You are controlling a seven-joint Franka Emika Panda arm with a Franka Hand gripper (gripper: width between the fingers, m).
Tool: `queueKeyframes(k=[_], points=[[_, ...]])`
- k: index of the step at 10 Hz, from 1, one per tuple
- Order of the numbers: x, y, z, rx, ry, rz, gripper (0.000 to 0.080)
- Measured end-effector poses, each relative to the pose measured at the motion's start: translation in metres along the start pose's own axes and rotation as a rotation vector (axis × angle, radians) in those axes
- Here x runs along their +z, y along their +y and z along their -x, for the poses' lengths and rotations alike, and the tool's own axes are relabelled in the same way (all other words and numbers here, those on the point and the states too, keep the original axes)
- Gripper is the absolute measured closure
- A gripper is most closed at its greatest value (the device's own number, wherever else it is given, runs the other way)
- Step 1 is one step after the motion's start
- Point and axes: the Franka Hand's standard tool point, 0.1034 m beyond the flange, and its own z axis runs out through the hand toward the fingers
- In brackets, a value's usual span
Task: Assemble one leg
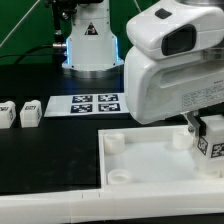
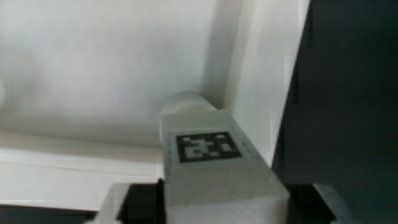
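Note:
My gripper (image 2: 222,206) is shut on a leg (image 2: 217,150), a small white block with a black-and-white tag; dark fingers (image 2: 143,203) press both its sides. The leg's far end is over or at a round corner socket of the large white panel (image 2: 107,90); I cannot tell if it is seated. In the exterior view the held leg (image 1: 212,140) hangs under the white wrist at the panel's (image 1: 150,165) near right corner. The gripper (image 1: 205,128) is mostly hidden by the arm. Two more legs (image 1: 30,113) (image 1: 5,113) lie on the dark table at the exterior view's left.
The marker board (image 1: 97,103) lies flat behind the panel. The arm's base (image 1: 92,45) stands at the back. The panel has round sockets at its other corners (image 1: 115,143) (image 1: 118,177). A white rail (image 1: 50,205) runs along the front edge.

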Motion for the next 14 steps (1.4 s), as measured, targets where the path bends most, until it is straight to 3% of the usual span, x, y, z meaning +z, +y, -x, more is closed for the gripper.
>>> queueKeyframes(k=[2, 3, 4, 8, 9, 12, 13, 14], points=[[0.0001, -0.0008, 0.0000, 0.250, 0.038, -0.005, 0.0499], [0.0004, 0.0007, -0.0005, 0.451, 0.073, -0.030, 0.0499], [-0.0004, 0.0034, 0.0007, 0.585, 0.085, -0.076, 0.0499], [-0.0004, 0.0014, 0.0007, 0.883, 0.073, -0.091, 0.0499], [0.0003, 0.0017, -0.0001, 1.031, 0.073, -0.108, 0.0499], [0.0011, 0.0012, 0.0014, 1.489, 0.095, -0.216, 0.0499], [0.0012, 0.0004, 0.0013, 1.563, 0.083, -0.237, 0.0499], [0.0011, 0.0002, 0.0013, 1.585, 0.079, -0.239, 0.0499]])
